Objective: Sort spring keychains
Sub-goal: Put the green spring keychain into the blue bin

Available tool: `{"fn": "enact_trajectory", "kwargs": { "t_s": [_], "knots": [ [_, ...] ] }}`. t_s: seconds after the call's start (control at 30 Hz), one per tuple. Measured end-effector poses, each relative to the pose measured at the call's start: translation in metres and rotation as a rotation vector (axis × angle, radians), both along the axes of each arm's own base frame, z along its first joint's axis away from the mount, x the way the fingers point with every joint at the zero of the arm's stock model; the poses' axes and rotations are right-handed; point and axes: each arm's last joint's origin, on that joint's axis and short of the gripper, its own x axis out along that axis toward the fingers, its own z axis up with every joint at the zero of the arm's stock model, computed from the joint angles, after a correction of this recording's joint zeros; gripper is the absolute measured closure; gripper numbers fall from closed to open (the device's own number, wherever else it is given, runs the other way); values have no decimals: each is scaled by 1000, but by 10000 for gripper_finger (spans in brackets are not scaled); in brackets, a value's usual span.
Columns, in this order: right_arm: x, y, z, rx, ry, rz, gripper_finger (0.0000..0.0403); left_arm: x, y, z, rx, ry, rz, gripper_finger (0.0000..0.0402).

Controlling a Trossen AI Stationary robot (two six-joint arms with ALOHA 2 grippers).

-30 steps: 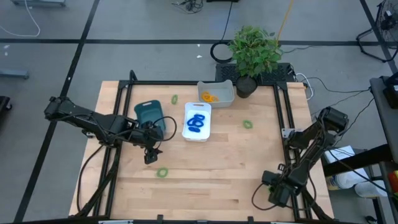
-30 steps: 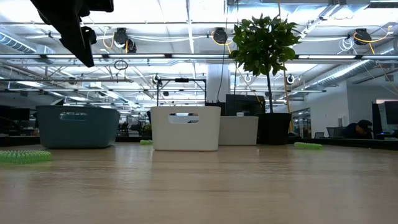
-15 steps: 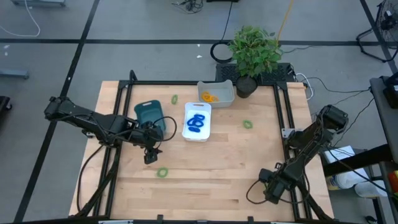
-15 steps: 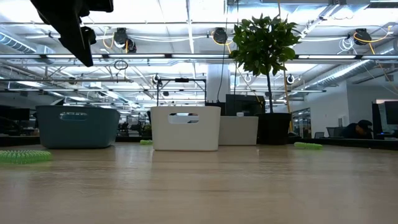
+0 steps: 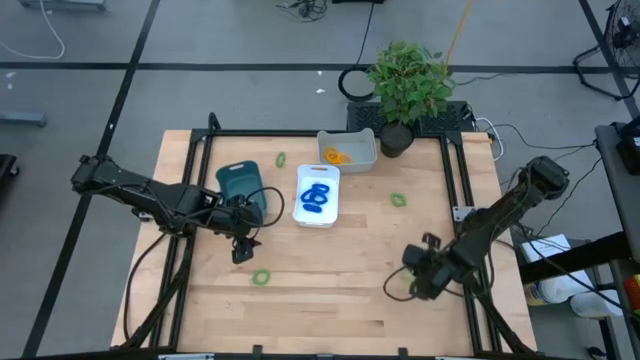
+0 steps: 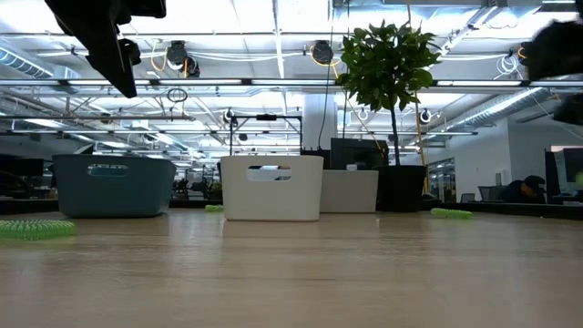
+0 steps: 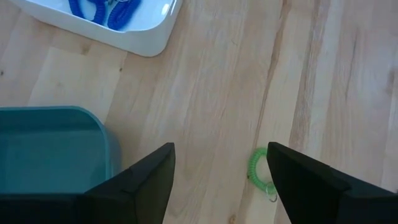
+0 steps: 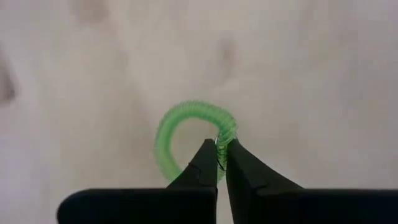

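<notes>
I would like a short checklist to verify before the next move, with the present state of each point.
1. Right gripper shut on a green keychain: ok, the fingertips pinch its coil.
2. Left gripper open and empty: ok, only bare table between its fingers.
3. Loose green keychain near the left gripper, reachable: ok, it lies on the table in front.
4. Teal tray free to receive green ones: ok; what shows of the inside is empty.
5. Blue keychains already in the white tray: ok.
6. Other green keychains remain unsorted on the table: not ok.
</notes>
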Motion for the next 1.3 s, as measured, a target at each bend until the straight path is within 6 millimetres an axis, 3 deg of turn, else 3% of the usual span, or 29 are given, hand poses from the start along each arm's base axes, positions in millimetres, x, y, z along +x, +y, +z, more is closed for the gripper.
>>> {"fn": "enact_trajectory", "kwargs": {
  "t_s": [0.33, 0.9, 1.07, 1.3],
  "knots": [
    [36, -28, 10, -261, -281, -32, 402, 7, -2, 4, -29, -79, 14, 155],
    [105, -54, 51, -526, -805, 55, 402, 20, -5, 15, -78, -252, 10, 133],
    [124, -56, 55, -586, -874, 60, 402, 25, -4, 21, -30, -342, 30, 133],
    [166, -52, 64, -648, -869, 78, 402, 29, -4, 26, 47, -416, 9, 133]
  ]
}}
